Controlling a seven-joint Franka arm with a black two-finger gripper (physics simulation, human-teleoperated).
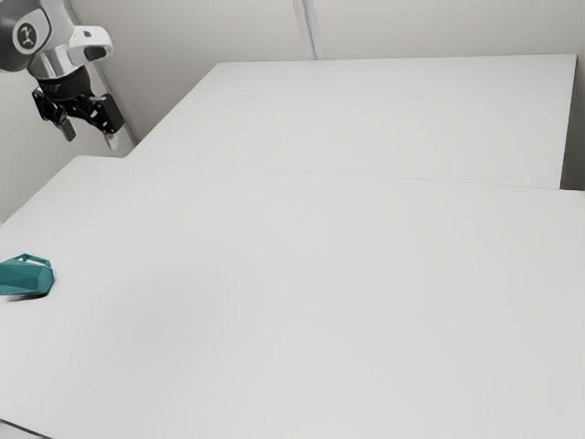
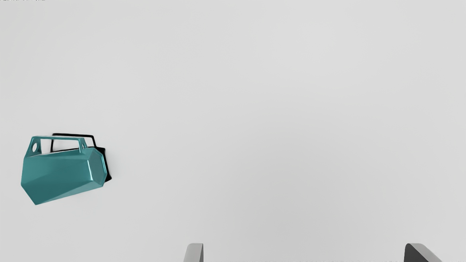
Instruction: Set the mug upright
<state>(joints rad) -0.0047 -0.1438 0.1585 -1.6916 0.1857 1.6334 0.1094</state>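
- Exterior view: the mug (image 1: 26, 276) lies on its side on the tabletop (image 1: 320, 302), partly cut off by the exterior view's left border. It is in from the edge that slants from the far left corner to that border.
- The gripper (image 1: 90, 137) hangs high, beyond that corner as seen here and well apart from the mug, so the tabletop alone bears the mug's weight.
- Wrist view: the fingers (image 2: 196, 253) stand wide apart with nothing between them, which suits a hand that has yet to close round a mug body (or its handle, a thinner thing to pinch).
- The mug's narrower, closed end, likely its base, faces toward the fingers' side; the handle (image 2: 61, 138) juts off the body. Its flat facets probably keep it from rolling.
- Lying so, it is not upright. Standing it up would call for a grip and a tilt onto that base; a hold off-centre could let it swing.
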